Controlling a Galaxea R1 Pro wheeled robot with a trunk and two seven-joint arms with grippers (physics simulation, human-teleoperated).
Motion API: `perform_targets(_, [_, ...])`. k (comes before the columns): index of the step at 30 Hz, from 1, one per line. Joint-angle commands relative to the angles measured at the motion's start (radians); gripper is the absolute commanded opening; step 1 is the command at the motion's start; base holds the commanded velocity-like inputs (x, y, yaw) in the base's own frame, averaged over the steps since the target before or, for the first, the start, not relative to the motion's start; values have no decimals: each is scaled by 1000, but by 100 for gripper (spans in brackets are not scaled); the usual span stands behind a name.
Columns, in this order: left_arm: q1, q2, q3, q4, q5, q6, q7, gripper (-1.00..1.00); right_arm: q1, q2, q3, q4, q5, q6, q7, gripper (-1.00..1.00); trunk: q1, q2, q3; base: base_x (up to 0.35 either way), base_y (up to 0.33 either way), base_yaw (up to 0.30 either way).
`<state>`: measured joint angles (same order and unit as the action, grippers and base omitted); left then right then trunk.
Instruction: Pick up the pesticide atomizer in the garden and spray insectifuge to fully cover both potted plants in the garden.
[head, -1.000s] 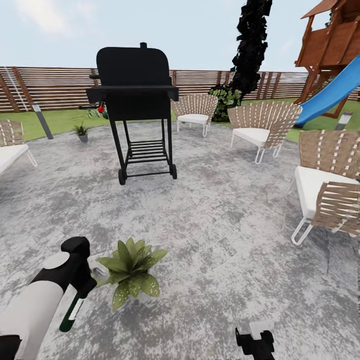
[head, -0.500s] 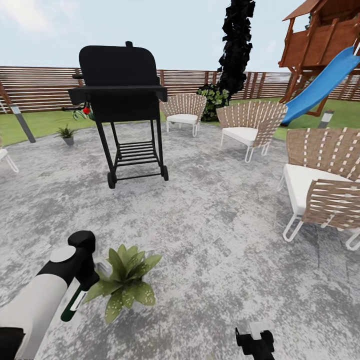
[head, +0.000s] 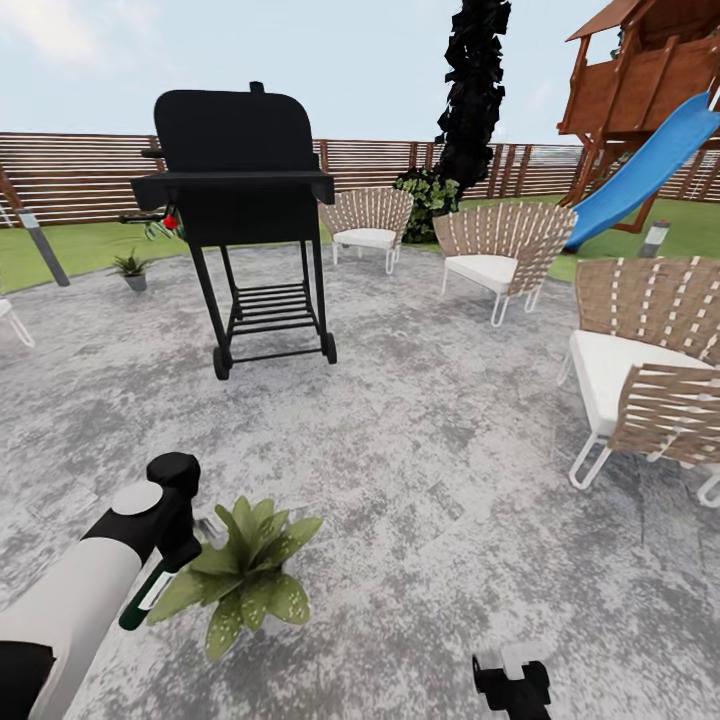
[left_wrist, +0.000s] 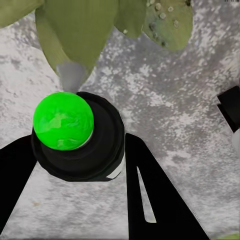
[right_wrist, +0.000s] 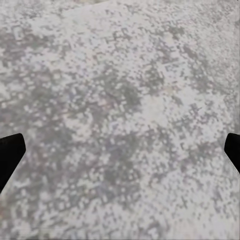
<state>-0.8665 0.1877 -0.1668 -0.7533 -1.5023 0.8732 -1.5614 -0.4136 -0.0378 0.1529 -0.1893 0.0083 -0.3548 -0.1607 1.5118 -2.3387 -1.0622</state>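
Note:
My left gripper (head: 166, 572) is shut on the pesticide atomizer (head: 148, 597), a slim dark green bottle with a white label, held tilted just left of the broad-leaved potted plant (head: 243, 578). In the left wrist view the left gripper (left_wrist: 75, 143) clasps the atomizer (left_wrist: 75, 137) between its black fingers. The atomizer's top is bright green, and the plant's leaves (left_wrist: 82, 25) lie right beyond it. The thinner potted plant (head: 132, 268) stands far off at the patio's left edge. My right gripper (head: 510, 686) hangs low and open over bare stone (right_wrist: 120, 125).
A black grill (head: 245, 205) on wheels stands mid-patio, with the thin plant behind it to the left. Woven chairs (head: 640, 375) line the right side and back. A brown slatted fence (head: 70, 175), lawn and a blue slide (head: 640, 170) border the grey stone patio (head: 420, 450).
The head view has swung a little to the right, so everything sits further left. My left gripper with the atomizer has edged up and closer to the broad-leaved plant.

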Motion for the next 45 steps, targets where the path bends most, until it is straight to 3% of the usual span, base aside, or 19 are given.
perform_targets(1, [-3,1,-4,-1,-7,10,-9,-100,-1,0,8,1,1,-1,-8,100,0,0,-1,101,0,0])
perform_targets(7, [-27,-1,-5,1,-6,11,-9,-100,-1,1,7,-1,-3,0,-8,100,0,0,-1,108,36,0])
perform_targets(30, [-28,-1,-5,2,-8,12,-9,-100,-1,3,8,-1,-4,-1,-8,100,0,0,-1,-50,93,-88])
perform_targets(45, [-28,-5,-6,6,-8,12,-9,-100,-1,3,8,-1,-4,-1,-8,100,0,0,-1,116,129,-182])
